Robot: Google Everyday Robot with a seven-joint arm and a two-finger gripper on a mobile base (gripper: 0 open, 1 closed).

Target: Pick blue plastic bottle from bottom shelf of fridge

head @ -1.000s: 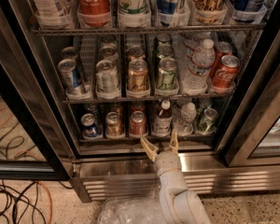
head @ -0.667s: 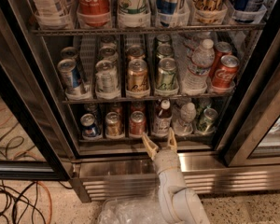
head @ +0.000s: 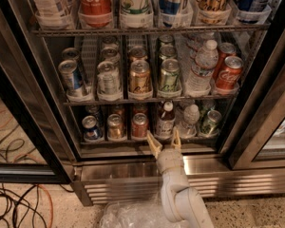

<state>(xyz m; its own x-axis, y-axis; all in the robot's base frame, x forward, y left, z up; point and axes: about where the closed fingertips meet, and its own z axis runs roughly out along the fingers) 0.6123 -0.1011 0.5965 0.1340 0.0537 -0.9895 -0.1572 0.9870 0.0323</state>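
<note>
While the gripper (head: 164, 142) sits at the front rail of the bottom shelf (head: 114, 142) with its fingers spread, the blue plastic bottle (head: 166, 121) stands upright just beyond its tips. Bottle: white screw cap, dark body, pale label. Shelf: dark wire rack. Red can (head: 139, 126) beside the bottle: shiny metal cylinder.

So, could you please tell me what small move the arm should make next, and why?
Probably ease the claw forward and slightly up. Its open fingers sit before the dark wire bottom shelf, directly below the small dark-bodied, white-capped plastic bottle, not yet around it. A red can and a clear ribbed bottle flank it closely, so a straight approach seems safest.
</note>
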